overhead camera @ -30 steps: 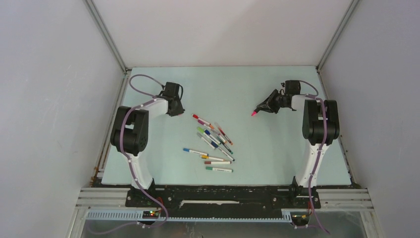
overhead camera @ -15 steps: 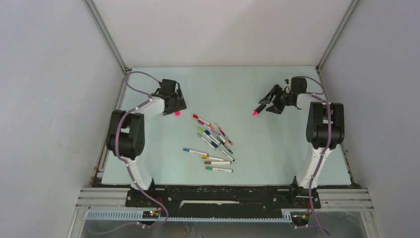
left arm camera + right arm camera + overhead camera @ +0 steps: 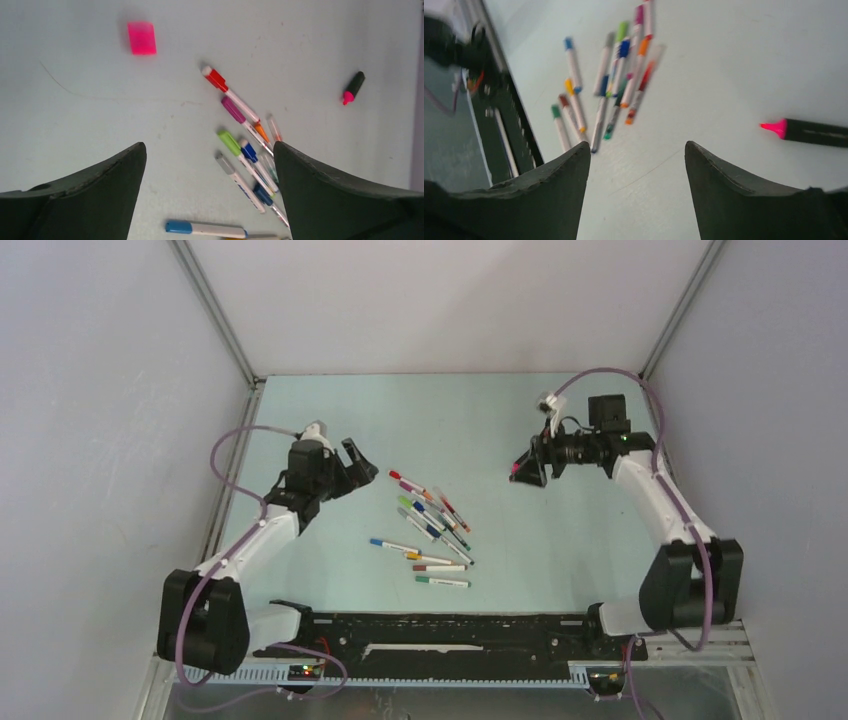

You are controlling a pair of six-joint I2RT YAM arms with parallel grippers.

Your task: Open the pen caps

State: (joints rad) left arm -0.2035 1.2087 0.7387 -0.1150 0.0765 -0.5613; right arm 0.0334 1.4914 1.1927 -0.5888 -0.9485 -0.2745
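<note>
Highlighter [image 3: 353, 87] and cap [image 3: 141, 38] dropped; pen [image 3: 244, 186] lettering illegible.

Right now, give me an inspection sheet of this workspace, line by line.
Surface: pale green table, faint scuffs.
Job's things: pink cap lies alone, off the highlighter, whose tip is bare; thin pens heaped mid-table, the clearly seen ones capped.
Clutter: nothing seen.
End effectors: left end effector and right end effector open, empty.
Cables: purple cables run along both arms.
Surroundings: plain walls; black rail at near edge.
</note>
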